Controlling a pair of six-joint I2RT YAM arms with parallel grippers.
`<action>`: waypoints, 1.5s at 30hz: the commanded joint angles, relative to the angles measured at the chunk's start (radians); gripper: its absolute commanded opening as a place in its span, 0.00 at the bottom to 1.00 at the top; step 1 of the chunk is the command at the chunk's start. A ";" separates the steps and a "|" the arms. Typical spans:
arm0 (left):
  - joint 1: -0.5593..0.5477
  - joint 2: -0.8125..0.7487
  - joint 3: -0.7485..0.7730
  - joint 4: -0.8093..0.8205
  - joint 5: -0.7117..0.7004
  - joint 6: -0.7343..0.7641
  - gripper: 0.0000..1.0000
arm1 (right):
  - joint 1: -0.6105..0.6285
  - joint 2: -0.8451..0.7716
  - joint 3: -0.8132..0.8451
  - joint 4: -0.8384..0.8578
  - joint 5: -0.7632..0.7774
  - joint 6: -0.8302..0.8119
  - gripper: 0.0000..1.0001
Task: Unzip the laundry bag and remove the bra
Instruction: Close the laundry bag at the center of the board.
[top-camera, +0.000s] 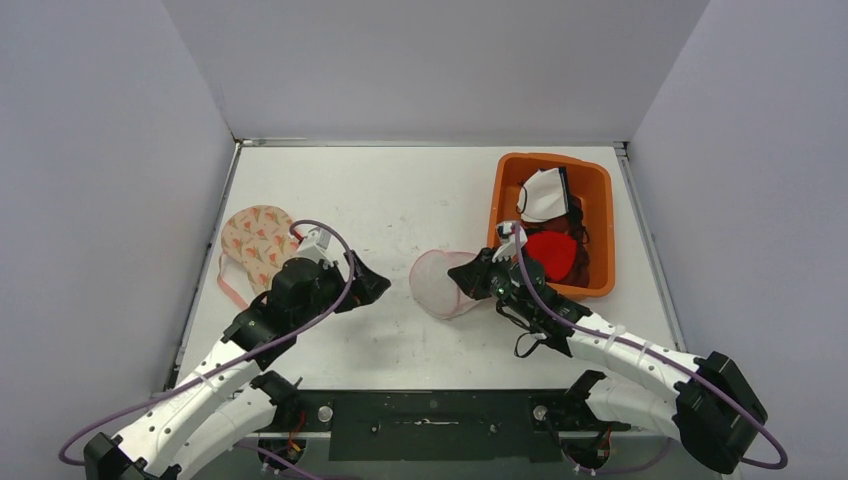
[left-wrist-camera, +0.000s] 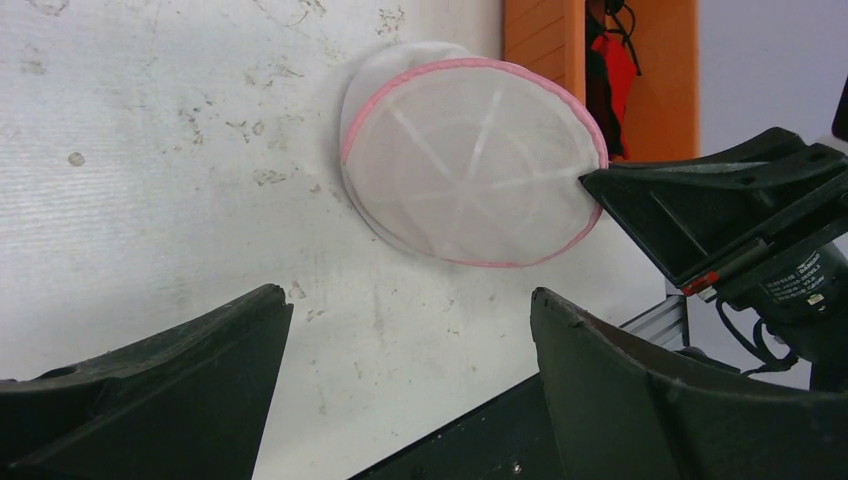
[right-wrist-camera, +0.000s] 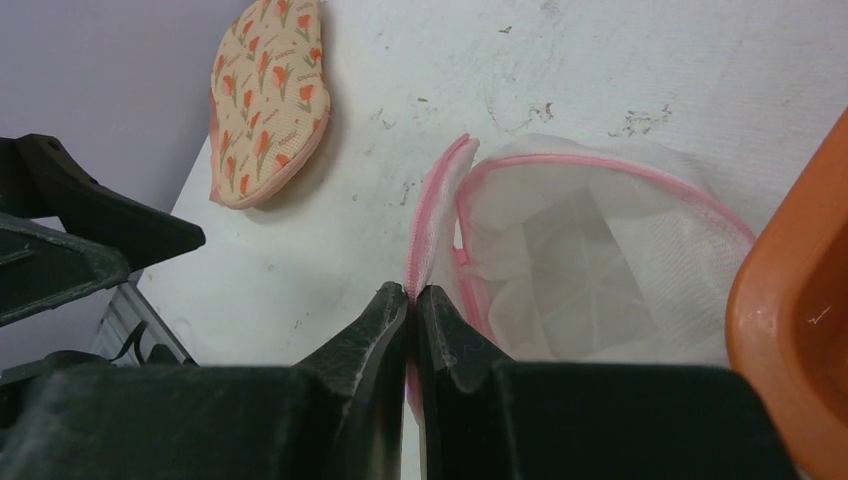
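Note:
The laundry bag (top-camera: 445, 283) is a round white mesh pouch with pink trim, lying mid-table. My right gripper (top-camera: 482, 275) is shut on its pink zipper edge (right-wrist-camera: 425, 240) and holds the flap up. The bag (right-wrist-camera: 590, 270) stands open and only mesh shows inside. The bra (top-camera: 258, 245), cream with an orange floral print, lies flat on the table at the far left, outside the bag; it also shows in the right wrist view (right-wrist-camera: 265, 95). My left gripper (top-camera: 365, 285) is open and empty, between the bra and the bag, its jaws (left-wrist-camera: 410, 300) pointing at the bag (left-wrist-camera: 470, 165).
An orange bin (top-camera: 600, 200) stands right of the bag, touching it, with a white garment (top-camera: 545, 195) and a red one (top-camera: 552, 252) inside. Its wall shows in the wrist views (right-wrist-camera: 790, 320) (left-wrist-camera: 540, 40). Grey walls enclose the table.

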 joint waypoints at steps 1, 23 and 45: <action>-0.029 0.049 -0.030 0.219 0.007 -0.046 0.88 | -0.013 -0.056 -0.035 0.051 0.015 0.056 0.05; -0.186 -0.196 0.134 -0.158 -0.412 -0.047 0.86 | 0.227 0.010 0.041 0.265 0.052 0.262 0.05; -0.187 0.045 -0.034 0.164 -0.142 -0.014 0.81 | 0.168 -0.170 -0.113 0.242 0.138 0.339 0.05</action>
